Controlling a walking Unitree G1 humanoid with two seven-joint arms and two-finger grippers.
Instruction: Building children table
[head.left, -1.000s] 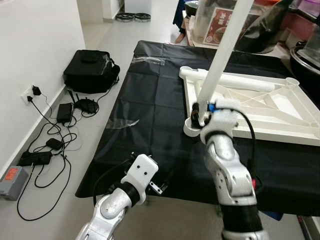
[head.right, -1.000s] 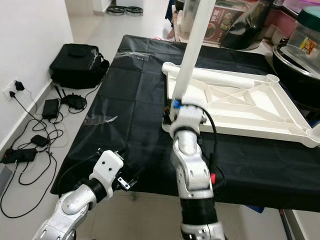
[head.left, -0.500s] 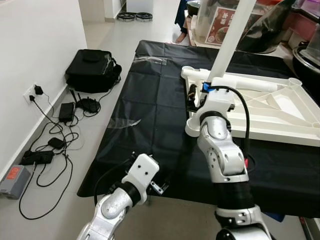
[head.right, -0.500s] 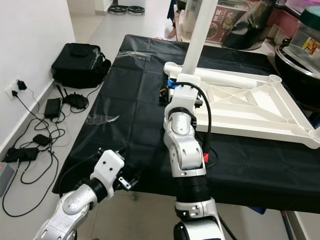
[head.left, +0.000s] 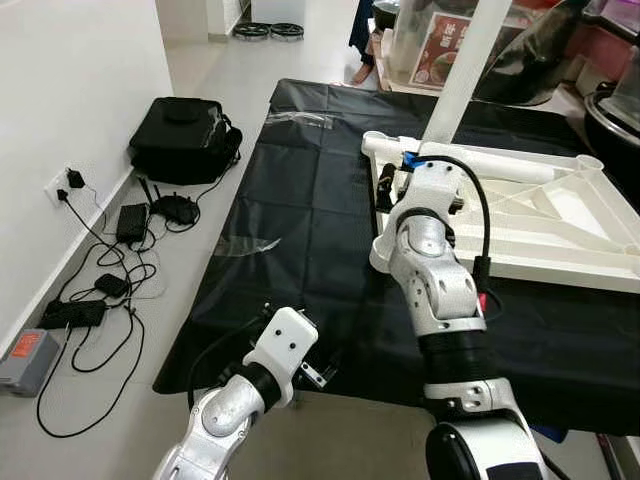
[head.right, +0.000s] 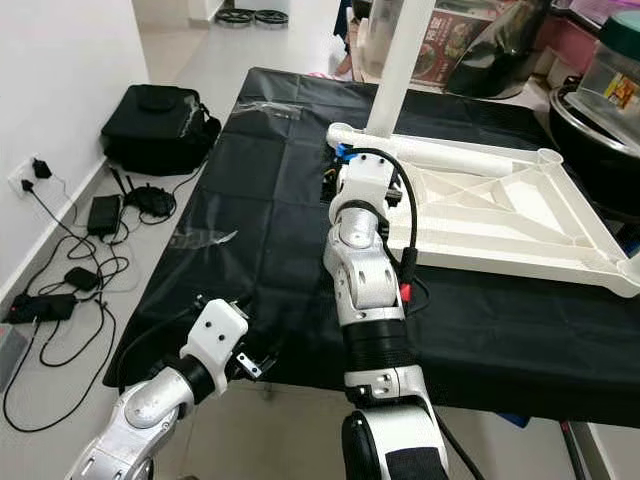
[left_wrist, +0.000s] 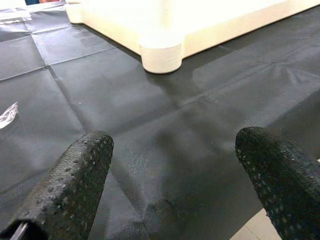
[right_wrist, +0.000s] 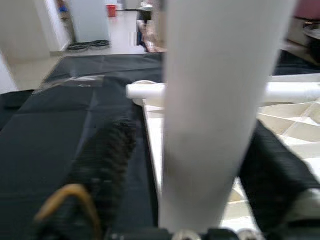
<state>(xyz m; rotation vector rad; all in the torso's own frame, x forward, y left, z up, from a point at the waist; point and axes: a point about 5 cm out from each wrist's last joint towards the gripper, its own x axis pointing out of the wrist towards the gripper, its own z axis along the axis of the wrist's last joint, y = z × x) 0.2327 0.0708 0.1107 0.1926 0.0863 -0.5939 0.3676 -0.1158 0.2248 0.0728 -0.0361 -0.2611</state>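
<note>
White plastic kids' table (head.left: 520, 215) lies upside down on the black-covered tabletop (head.left: 300, 230), ribbed underside up. The right gripper (right_wrist: 195, 165) looks open around a thick white leg (right_wrist: 220, 100). The left gripper (left_wrist: 175, 165) hovers spread near the edge.

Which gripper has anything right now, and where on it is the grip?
The right gripper grips nothing, its fingers open around the white table leg near its lower end, above the upturned tabletop. The left gripper is open, holding nothing.

Right hand (head.left: 392, 190) shifted slightly at table leg (head.left: 462, 72) — forearm roughly level.
</note>
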